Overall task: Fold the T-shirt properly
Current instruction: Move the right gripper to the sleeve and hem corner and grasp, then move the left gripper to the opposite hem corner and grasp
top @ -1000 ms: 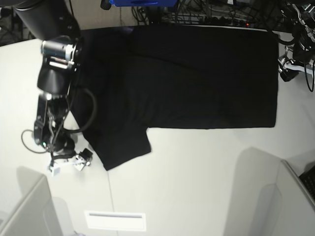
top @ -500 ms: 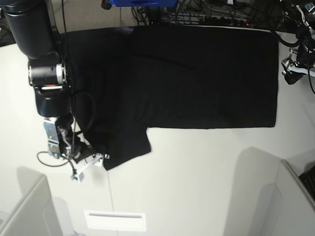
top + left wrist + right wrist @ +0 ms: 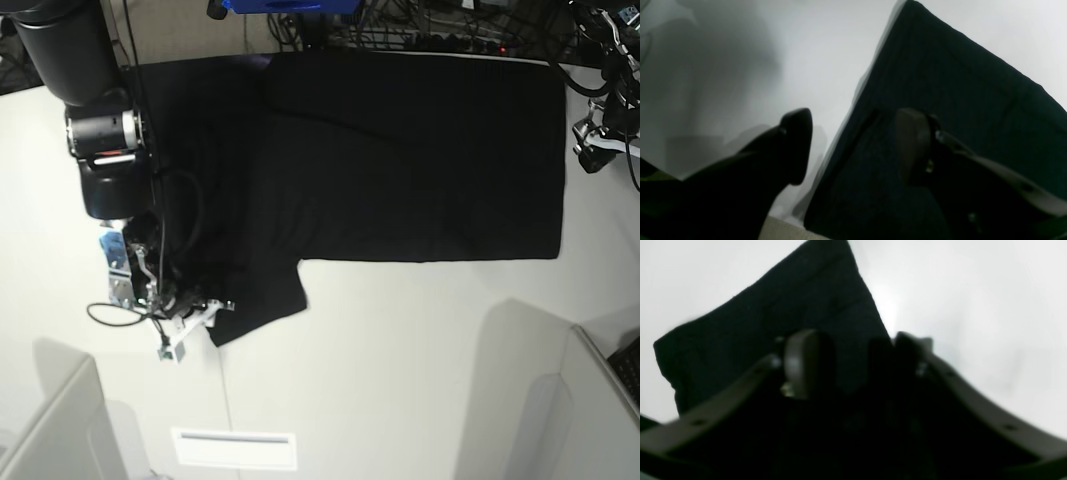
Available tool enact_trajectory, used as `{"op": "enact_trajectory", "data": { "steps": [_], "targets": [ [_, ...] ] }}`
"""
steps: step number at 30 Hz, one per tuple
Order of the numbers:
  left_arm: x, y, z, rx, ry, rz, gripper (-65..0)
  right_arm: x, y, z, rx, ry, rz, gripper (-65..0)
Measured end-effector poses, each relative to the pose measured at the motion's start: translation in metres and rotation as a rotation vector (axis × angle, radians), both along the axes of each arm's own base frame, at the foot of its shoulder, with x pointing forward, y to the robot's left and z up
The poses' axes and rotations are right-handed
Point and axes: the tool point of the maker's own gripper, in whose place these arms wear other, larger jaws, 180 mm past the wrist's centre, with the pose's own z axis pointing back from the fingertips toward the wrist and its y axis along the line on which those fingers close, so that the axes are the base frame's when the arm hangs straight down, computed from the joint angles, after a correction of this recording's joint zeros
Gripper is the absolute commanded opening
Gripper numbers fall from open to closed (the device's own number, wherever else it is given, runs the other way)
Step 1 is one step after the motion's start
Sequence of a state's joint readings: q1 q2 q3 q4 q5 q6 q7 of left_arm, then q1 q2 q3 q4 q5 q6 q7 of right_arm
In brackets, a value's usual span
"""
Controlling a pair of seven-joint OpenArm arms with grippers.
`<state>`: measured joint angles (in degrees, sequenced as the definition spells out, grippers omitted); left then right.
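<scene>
The black T-shirt (image 3: 400, 150) lies spread flat across the far half of the white table (image 3: 400, 350), with one sleeve (image 3: 262, 298) pointing toward the front left. No print shows. My right gripper (image 3: 200, 312) is at that sleeve's lower corner. In the right wrist view it (image 3: 857, 363) is open, with its jaws astride the sleeve's edge (image 3: 790, 300). My left gripper (image 3: 590, 145) hangs at the shirt's right edge. In the left wrist view it (image 3: 853, 133) is open, with one finger over the cloth (image 3: 957, 100) and the other over bare table.
A blue object (image 3: 290, 5) and cables (image 3: 430, 30) lie behind the table's back edge. A white label strip (image 3: 235, 448) sits near the front. Grey partitions stand at the front left (image 3: 50, 430) and front right (image 3: 600, 400).
My right arm has swung and its gripper has moved right, from the bare table onto the sleeve's lower corner. The left arm has barely moved. The shirt lies as before.
</scene>
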<state>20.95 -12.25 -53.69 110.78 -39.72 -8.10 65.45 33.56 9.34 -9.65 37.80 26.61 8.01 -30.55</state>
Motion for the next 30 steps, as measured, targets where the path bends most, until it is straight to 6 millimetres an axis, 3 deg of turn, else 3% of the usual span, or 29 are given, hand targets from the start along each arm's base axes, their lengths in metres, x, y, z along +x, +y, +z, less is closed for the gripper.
{"op": "enact_trajectory", "data": {
  "steps": [5, 6, 9, 14, 19, 25, 30],
  "targets": [
    [0.000, 0.000, 0.000, 0.000, 0.000, 0.000, -27.5, -0.002, -0.001, -0.002, 0.002, -0.004, -0.003, -42.5],
    [0.000, 0.000, 0.000, 0.000, 0.000, 0.000, -27.5, -0.002, -0.001, -0.002, 0.002, -0.004, -0.003, -46.1],
    [0.003, 0.001, -0.002, -0.013, -0.004, 0.006, -27.5, -0.003, -0.001, -0.003, 0.005, 0.000, -0.007, -65.0],
    [0.032, 0.020, -0.007, 0.010, 0.009, 0.020, -27.3, -0.003, 0.001, -0.003, 0.017, 0.007, -0.010, -65.0],
    [0.082, 0.037, -0.018, 0.087, 0.096, -0.008, -27.3, -0.004, 0.003, -0.003, 0.028, 0.008, -0.010, -65.0],
    [0.128, 0.032, -0.055, -0.014, 0.201, -0.046, -27.3, -0.004, 0.004, -0.003, 0.030, 0.011, -0.008, -65.0],
    [0.168, 0.025, -0.063, 0.002, 0.161, -0.089, -27.3, -0.004, 0.005, -0.003, 0.032, 0.013, -0.008, -65.0]
  ]
}}
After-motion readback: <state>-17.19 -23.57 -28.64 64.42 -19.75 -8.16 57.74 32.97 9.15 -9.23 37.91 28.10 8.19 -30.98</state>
